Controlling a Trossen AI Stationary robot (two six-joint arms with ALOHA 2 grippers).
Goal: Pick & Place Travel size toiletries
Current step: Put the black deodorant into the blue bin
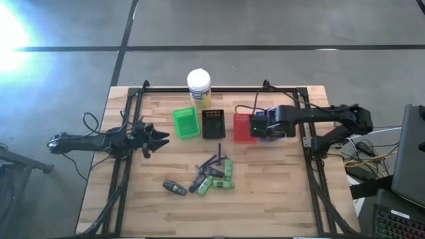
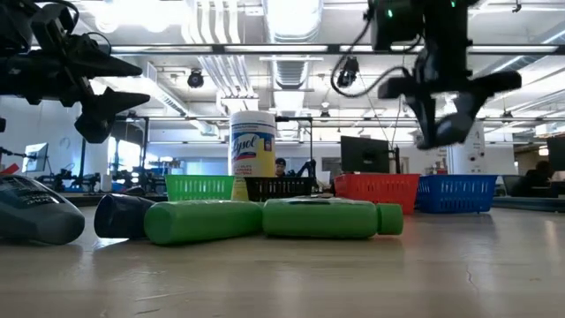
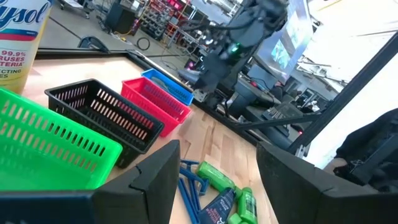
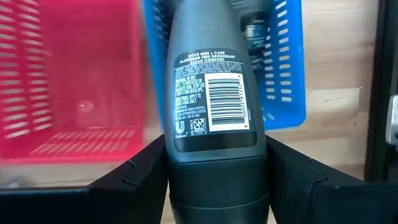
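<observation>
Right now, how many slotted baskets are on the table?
4, in a row near the yellow jar: green basket, black basket, red basket, and blue basket, mostly hidden beneath the right end effector from above.

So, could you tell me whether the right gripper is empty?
No, the right gripper is shut on a dark grey deodorant tube.

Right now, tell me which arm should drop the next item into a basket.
Right. Its claw already grips a dark grey tube directly above the red basket and blue basket. The left claw is open and empty, beside the green basket.
</observation>
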